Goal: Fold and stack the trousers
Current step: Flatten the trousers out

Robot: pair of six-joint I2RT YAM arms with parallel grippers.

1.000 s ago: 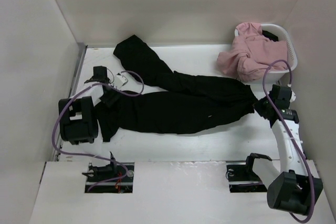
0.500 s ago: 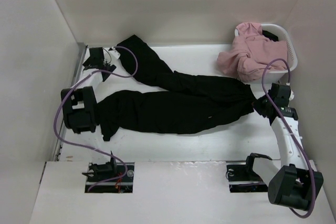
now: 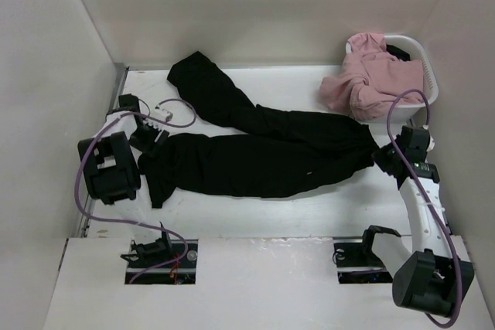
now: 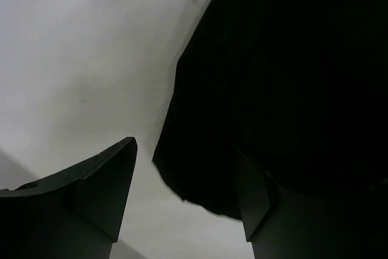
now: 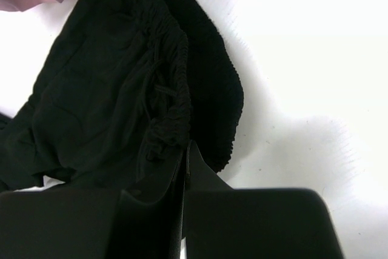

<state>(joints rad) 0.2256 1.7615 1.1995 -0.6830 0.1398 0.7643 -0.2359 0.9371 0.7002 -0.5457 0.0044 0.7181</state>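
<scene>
My left gripper [image 4: 188, 174] is wide open over the leg cuff of the black trousers [image 3: 263, 160], one finger on each side of the hem. My right gripper [image 5: 185, 156] is pinched shut on the waistband end, with the trousers stretched across the white table [image 3: 232, 210].

The left gripper [image 3: 145, 137] has swung back from the far leg to the near cuff of the trousers [image 3: 263, 161].

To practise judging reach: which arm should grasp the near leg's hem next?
Left. The left gripper is open over the hem of the trousers; the right gripper is shut on the waistband at the opposite end.
</scene>
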